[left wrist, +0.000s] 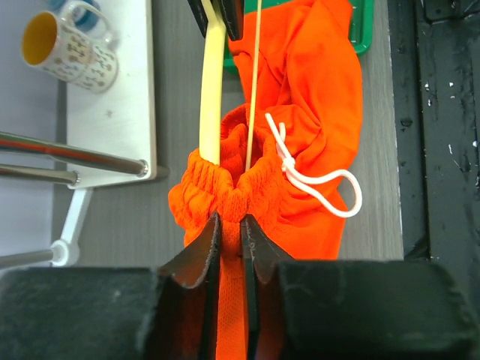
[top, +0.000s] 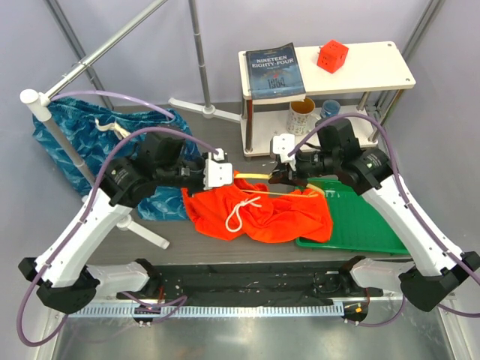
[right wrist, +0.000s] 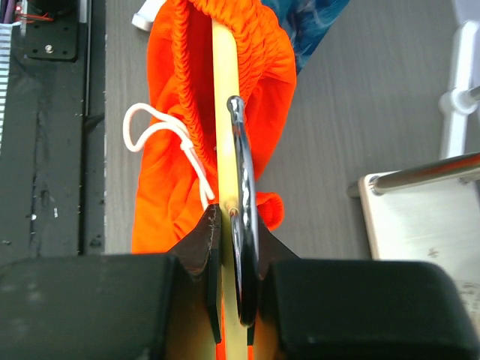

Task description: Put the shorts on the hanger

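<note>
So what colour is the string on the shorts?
White string, best seen in left wrist view.

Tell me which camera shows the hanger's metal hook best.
The right wrist view: the hook runs up from between the right claw fingers, beside the yellow hanger. The left wrist view shows only the bar entering the shorts; the top view loses the hook at the claw.

1 hanger (top: pixel 255 176) end hidden inside shorts (top: pixel 277 217) waistband; blue shorts (top: pixel 75 135) partly behind left arm (top: pixel 97 202).
</note>
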